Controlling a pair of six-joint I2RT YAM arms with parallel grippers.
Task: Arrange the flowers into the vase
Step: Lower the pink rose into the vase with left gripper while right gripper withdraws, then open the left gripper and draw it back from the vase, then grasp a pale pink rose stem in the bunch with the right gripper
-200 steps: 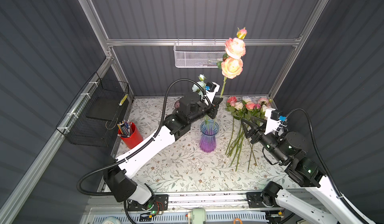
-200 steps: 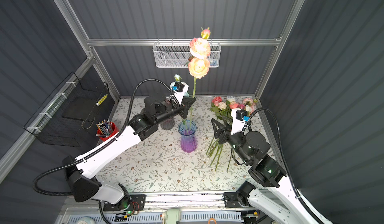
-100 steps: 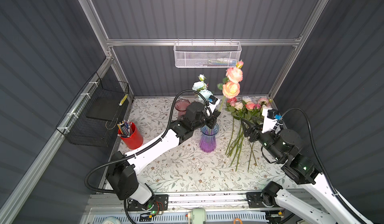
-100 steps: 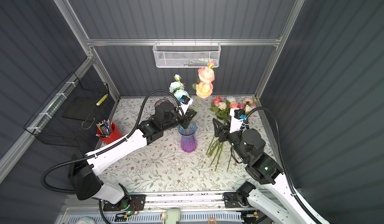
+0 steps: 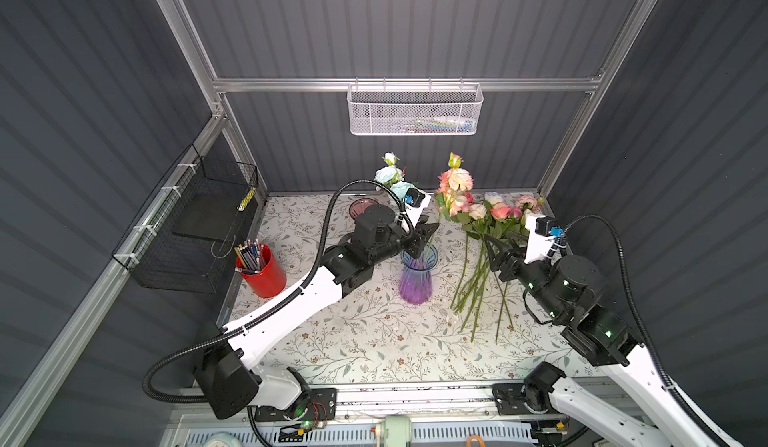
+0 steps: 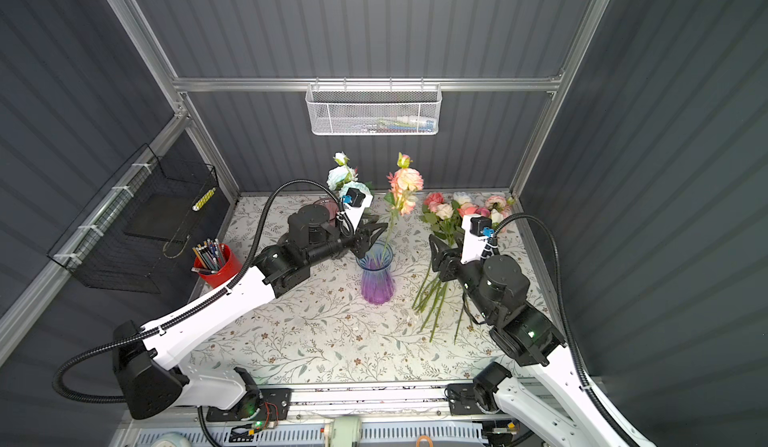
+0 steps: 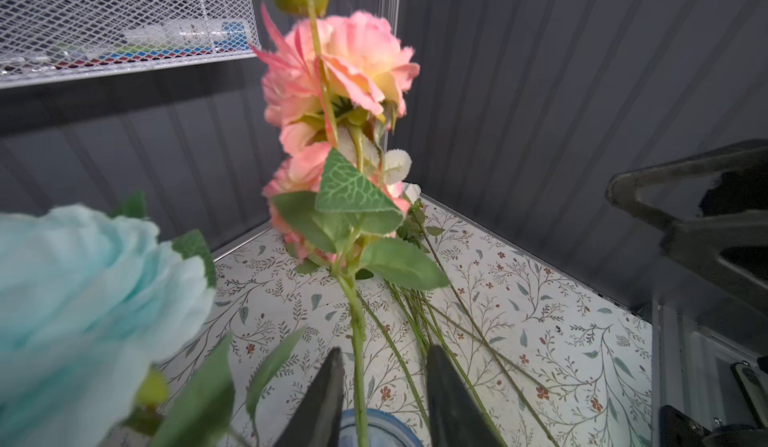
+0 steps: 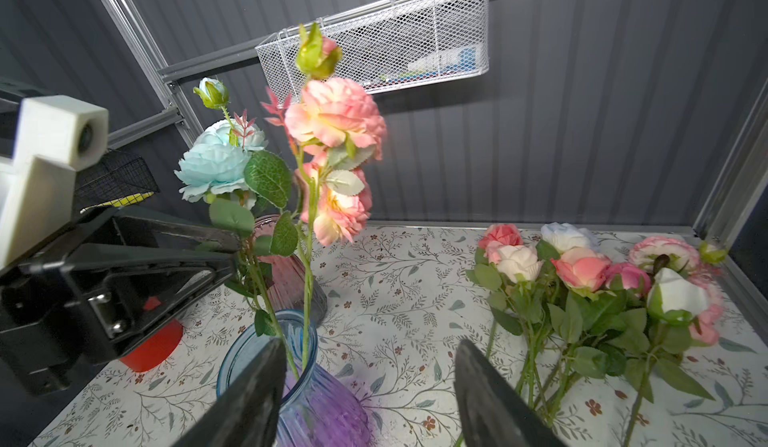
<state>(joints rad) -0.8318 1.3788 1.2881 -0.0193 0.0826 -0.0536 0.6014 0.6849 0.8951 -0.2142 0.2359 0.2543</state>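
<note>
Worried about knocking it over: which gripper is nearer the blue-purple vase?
Left. The left gripper sits just above the blue-purple vase, open around the pink flower stem; the right gripper hovers apart, over the loose flowers.

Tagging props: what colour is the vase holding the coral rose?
The vase: blue rim, purple body; clearest in a top view.

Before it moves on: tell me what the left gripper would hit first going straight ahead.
Likely the pink flower's stem, standing between the left gripper's open jaws over the vase; depth unclear.
</note>
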